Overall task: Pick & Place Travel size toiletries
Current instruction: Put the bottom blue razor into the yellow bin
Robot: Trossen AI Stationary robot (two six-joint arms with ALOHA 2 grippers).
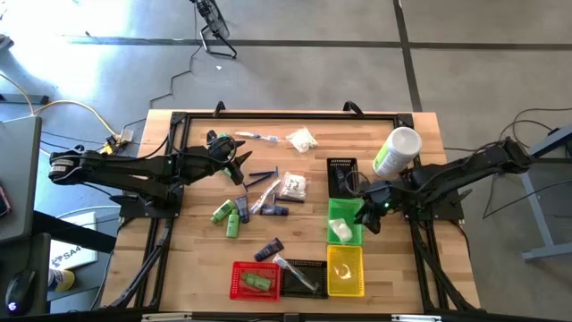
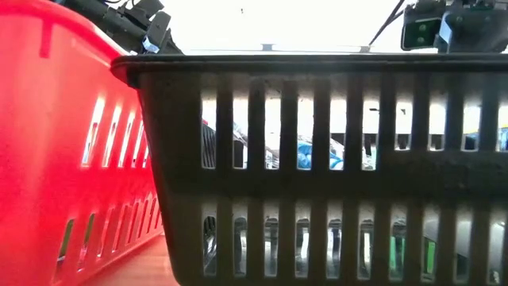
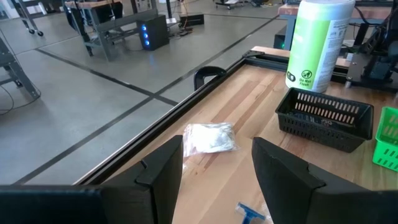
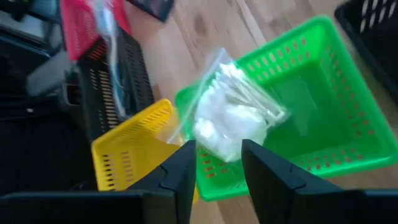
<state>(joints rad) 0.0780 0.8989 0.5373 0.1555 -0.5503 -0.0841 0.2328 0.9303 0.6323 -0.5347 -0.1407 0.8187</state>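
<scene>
Table (image 1: 393,179): carries my work; loose toiletries (image 1: 259,201) lie mid-table, baskets along the near and right side.
Green basket (image 4: 311,124): beneath my right jaws (image 4: 217,163); a white packet (image 4: 233,115) sits at its rim.
Right jaws: parted, holding nothing; packet just ahead, between the tips.
Left jaws (image 3: 214,165): parted, empty, over the table's far left; another packet (image 3: 210,137) ahead.
Handling, judged: packet light, soft, slick film; pinch its bunched middle, not the flat edge.
</scene>
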